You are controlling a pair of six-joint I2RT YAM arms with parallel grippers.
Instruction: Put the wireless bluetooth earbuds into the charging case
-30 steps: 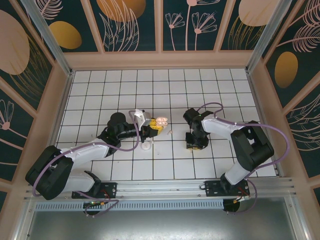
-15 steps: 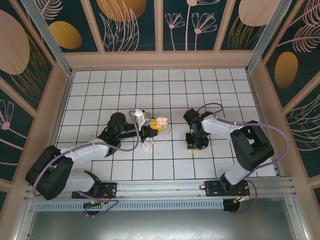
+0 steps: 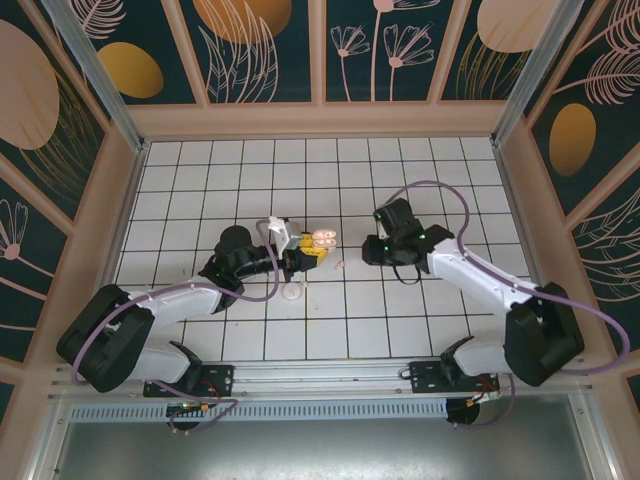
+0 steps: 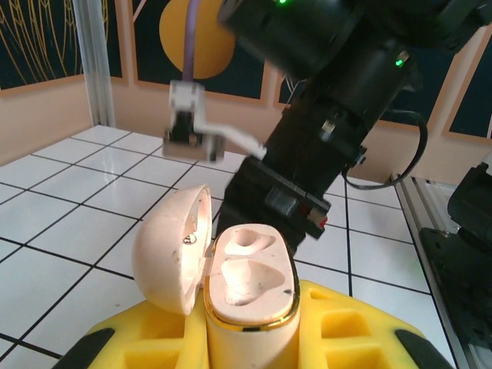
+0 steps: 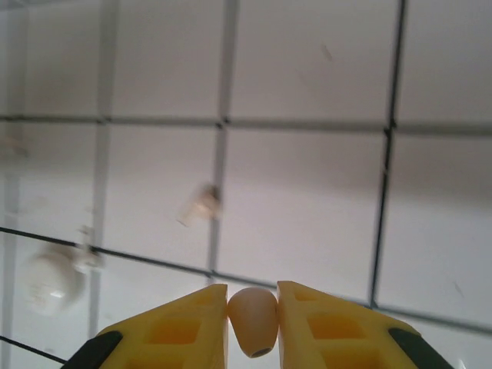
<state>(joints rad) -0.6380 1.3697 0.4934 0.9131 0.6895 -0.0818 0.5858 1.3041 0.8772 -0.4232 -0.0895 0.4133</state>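
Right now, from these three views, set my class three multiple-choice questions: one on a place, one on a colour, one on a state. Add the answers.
1. Where is the charging case?
A. lying on the tiles
B. held in the left gripper
C. on the metal rail

2. What colour are the fingers of the right gripper?
A. yellow
B. blue
C. red

3. How is the lid of the case?
A. shut
B. open, sockets empty
C. open, sockets filled

Answers:
1 B, its fingers clamp the case's base.
2 A, yellow fingers pinch an earbud.
3 B, the lid stands hinged aside and both sockets lie bare.
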